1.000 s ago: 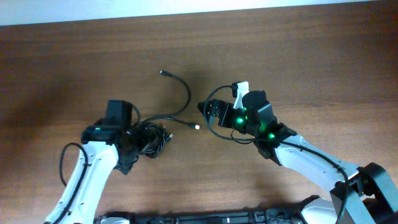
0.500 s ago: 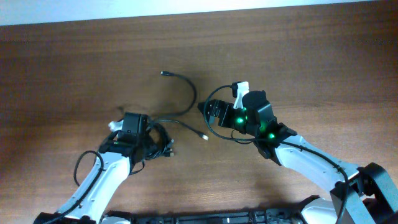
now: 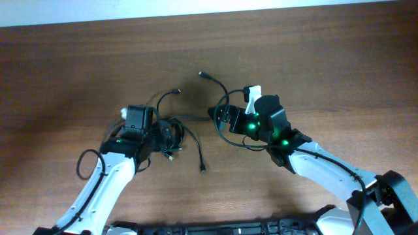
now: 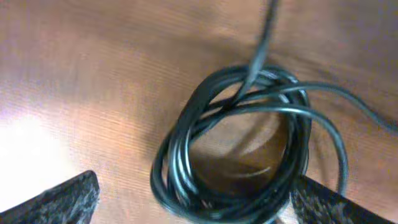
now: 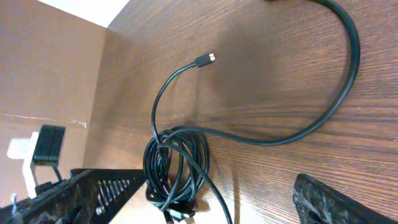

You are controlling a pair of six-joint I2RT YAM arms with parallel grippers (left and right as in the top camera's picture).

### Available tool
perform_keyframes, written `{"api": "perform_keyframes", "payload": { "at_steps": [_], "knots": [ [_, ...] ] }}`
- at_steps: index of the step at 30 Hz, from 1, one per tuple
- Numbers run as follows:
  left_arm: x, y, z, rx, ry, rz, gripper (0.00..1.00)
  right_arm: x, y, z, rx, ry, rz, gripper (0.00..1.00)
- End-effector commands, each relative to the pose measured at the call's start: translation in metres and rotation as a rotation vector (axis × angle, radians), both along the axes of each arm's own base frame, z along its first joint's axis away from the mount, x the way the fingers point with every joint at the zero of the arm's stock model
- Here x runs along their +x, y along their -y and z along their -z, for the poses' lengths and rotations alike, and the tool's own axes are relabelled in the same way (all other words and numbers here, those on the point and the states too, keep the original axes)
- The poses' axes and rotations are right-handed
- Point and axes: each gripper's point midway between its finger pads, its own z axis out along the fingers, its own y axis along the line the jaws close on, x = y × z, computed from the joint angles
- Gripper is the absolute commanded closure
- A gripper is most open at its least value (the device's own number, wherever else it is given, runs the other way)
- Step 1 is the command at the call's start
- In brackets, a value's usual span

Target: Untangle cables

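Now the left hand (image 4: 196,198) stands open around the coiled cables (image 4: 236,143) on the surface (image 3: 313,72). At their 3 o'clock, the right hand (image 3: 219,119) is likewise spread wide.

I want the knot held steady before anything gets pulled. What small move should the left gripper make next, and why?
Probably close the left gripper on the coiled cables. Its fingers are open on either side of the coil. The right gripper is open too, and a loose strand runs out of the coil toward it.

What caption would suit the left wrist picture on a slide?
Coil of black cables framed by the open left gripper, on a wooden table.
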Motion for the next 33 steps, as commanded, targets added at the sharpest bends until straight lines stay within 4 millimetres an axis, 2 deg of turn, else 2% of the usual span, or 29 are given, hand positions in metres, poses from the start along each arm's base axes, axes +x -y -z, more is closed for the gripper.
{"api": "perform_keyframes", "payload": {
  "at_steps": [1,2,3,5,8,13,15,16,19,23,24,26,27,28,30,32,33],
  "knots": [
    [0.001,0.007,-0.004,-0.142,-0.005,-0.235,0.01,0.004,0.001,-0.003,-0.008,0.02,0.003,0.02],
    [-0.004,0.02,-0.002,-0.212,-0.043,-0.202,0.01,0.004,0.001,-0.003,-0.008,0.02,0.003,0.02],
    [-0.006,0.025,-0.002,-0.236,-0.053,-0.192,0.01,0.004,0.001,-0.003,-0.008,0.02,0.003,0.02],
    [-0.008,0.025,-0.001,-0.234,-0.064,-0.194,0.01,0.004,0.001,-0.003,-0.008,0.02,0.003,0.02],
    [-0.028,0.02,0.007,-0.258,-0.158,-0.352,0.01,0.004,0.001,-0.003,-0.008,0.02,0.003,0.02],
    [-0.058,0.033,0.012,-0.293,-0.298,-0.33,0.01,0.004,0.001,-0.003,-0.008,0.02,0.003,0.02],
    [-0.059,0.038,0.012,-0.279,-0.291,-0.338,0.01,0.004,0.001,-0.003,-0.008,0.02,0.003,0.01],
    [-0.058,0.032,0.014,-0.24,-0.267,-0.406,0.01,0.004,0.001,-0.003,-0.008,0.02,0.003,0.02],
    [-0.052,0.014,0.015,-0.145,-0.209,-0.457,0.01,0.004,0.001,-0.003,-0.008,0.02,0.003,0.02],
    [-0.041,0.018,0.032,-0.141,-0.22,-0.458,0.02,0.004,0.001,-0.003,-0.008,0.02,0.003,0.02],
    [-0.042,0.019,0.039,-0.136,-0.242,-0.457,0.11,0.004,0.001,-0.003,-0.008,0.02,0.004,0.02],
    [-0.045,0.019,0.053,-0.12,-0.283,-0.461,0.48,0.004,0.001,-0.003,-0.008,0.02,0.003,0.02],
    [-0.047,0.018,0.058,-0.107,-0.302,-0.463,0.81,0.004,0.001,-0.003,-0.008,0.02,0.004,0.02],
    [-0.046,0.017,0.058,-0.101,-0.298,-0.464,1.0,0.004,0.001,-0.003,-0.008,0.02,0.003,0.02],
    [-0.043,0.013,0.057,-0.067,-0.28,-0.415,1.0,0.004,0.001,-0.003,-0.008,0.02,0.003,0.02],
    [-0.031,0.013,0.048,-0.009,-0.247,-0.232,1.0,0.004,0.001,-0.003,-0.008,0.02,0.004,0.02],
    [-0.019,0.017,0.034,0.019,-0.222,-0.1,1.0,0.004,0.001,-0.003,-0.008,0.02,0.003,0.02]
  ]
}}
